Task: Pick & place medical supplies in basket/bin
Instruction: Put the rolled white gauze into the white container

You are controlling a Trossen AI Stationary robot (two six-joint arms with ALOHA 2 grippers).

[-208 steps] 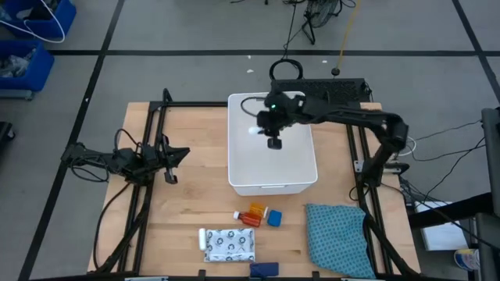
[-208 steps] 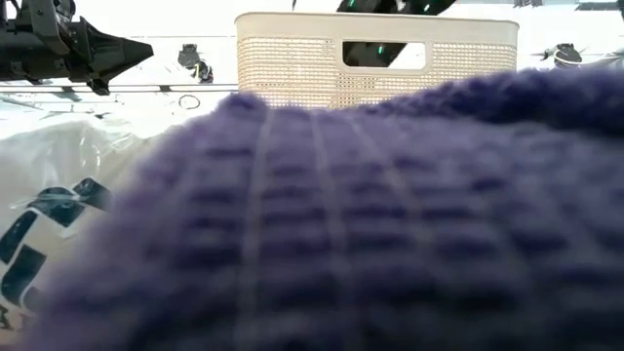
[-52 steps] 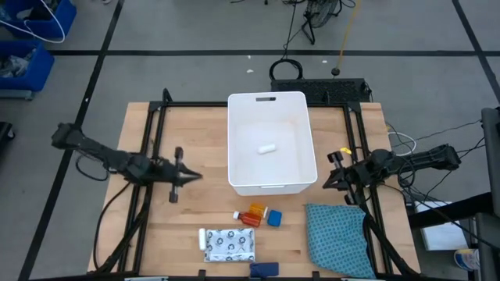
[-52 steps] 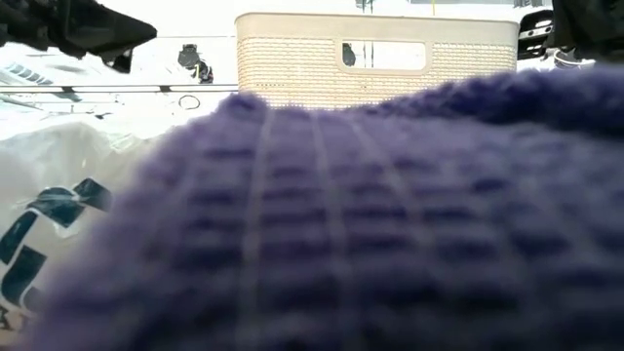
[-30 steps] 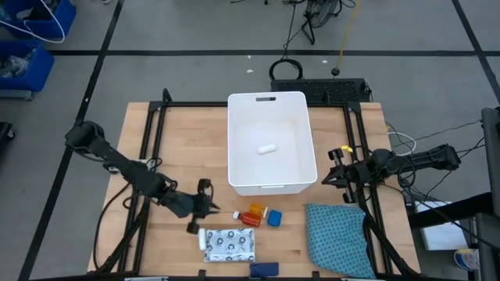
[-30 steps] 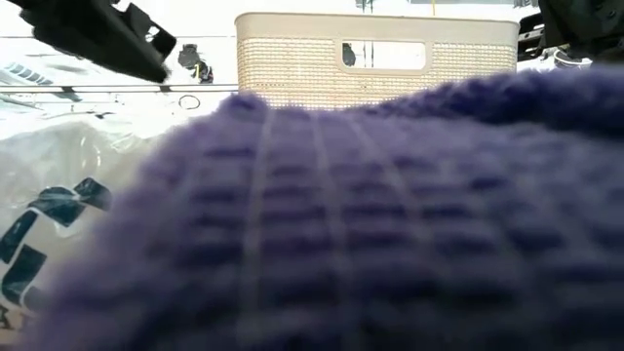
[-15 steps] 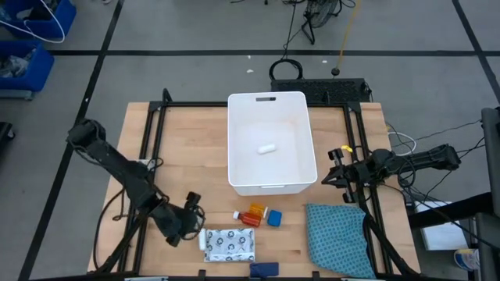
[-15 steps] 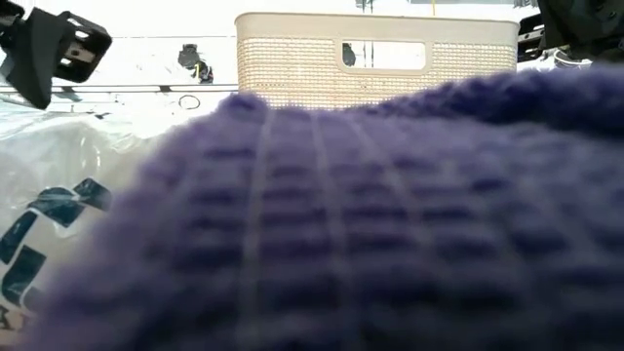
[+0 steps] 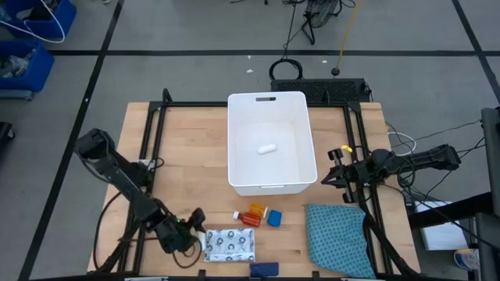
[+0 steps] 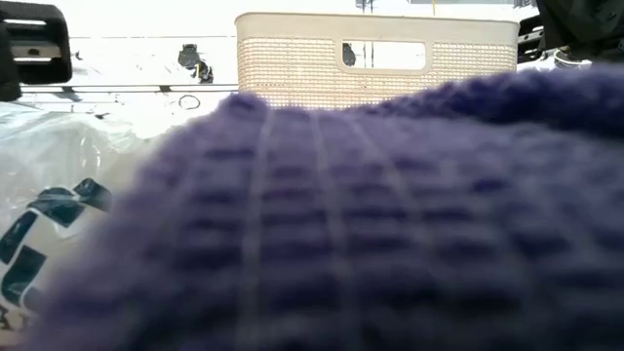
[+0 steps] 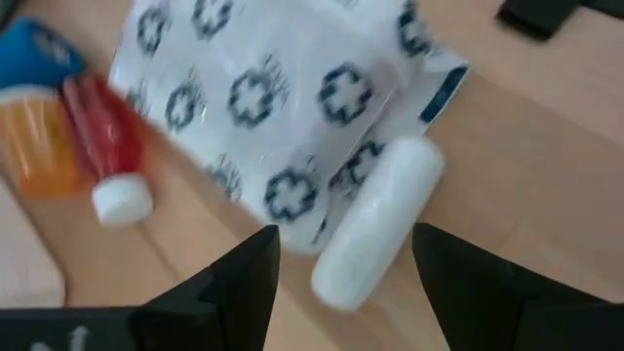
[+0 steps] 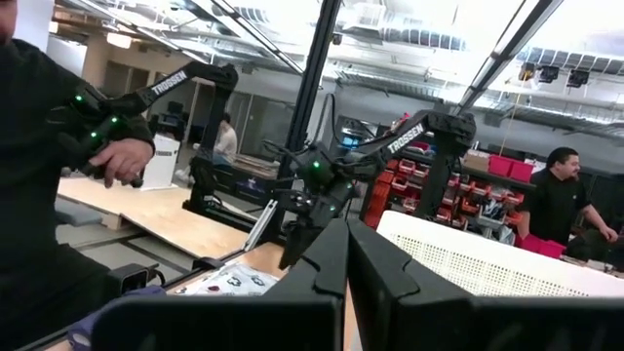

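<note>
My left gripper (image 9: 195, 226) stands open near the table's front left. Its fingers (image 11: 244, 283) are on either side of a small white roll (image 11: 375, 234) and do not touch it. The roll lies on the wood against the left edge of the white dark-patterned packet (image 9: 230, 245). An orange pill bottle (image 9: 256, 211), a red one (image 11: 107, 146) and a blue cube (image 9: 274, 218) lie beyond the packet. A dark blue bar (image 9: 264, 269) sits at the front edge. The white basket (image 9: 269, 183) holds one white roll (image 9: 267, 147). My right gripper (image 12: 346, 263) waits shut at the right edge.
A teal patterned cloth (image 9: 337, 234) lies at the front right. Black frame rails (image 9: 148, 156) run along both sides of the table. In the low view a dark knitted surface (image 10: 370, 224) fills the foreground. People stand in the room beyond the table.
My left gripper has swung from beside the basket's left front corner toward the table's near edge and down to the white roll. It has turned its fingers toward the packet and has opened. The white roll that was at my right gripper over the basket now lies on the basket's floor; nothing else on the table has moved.
</note>
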